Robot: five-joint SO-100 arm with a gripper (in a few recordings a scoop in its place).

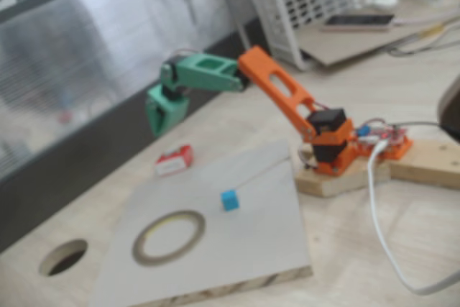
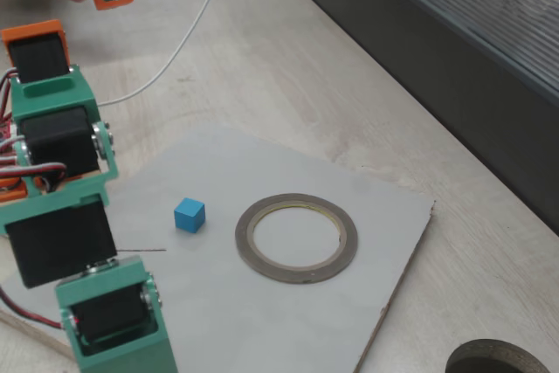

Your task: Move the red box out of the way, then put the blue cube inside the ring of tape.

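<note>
Fixed views: grey board point(image 2: 262, 321) on wooden table point(image 1: 359, 264); hand point(image 1: 162, 114) state unclear.

Arm stretched left over table, gripper point(image 1: 162, 116) hanging just above and left of red box point(image 1: 175, 159).

Box off the grey board point(image 1: 273, 249), beside its far-left edge. Blue cube point(image 1: 230, 200) on board, near middle. Tape ring point(image 1: 169, 237) flat on board, nearer camera, apart from cube. Round hole point(image 1: 63, 257) in table, left of board. Jaw state unclear in blur.
</note>
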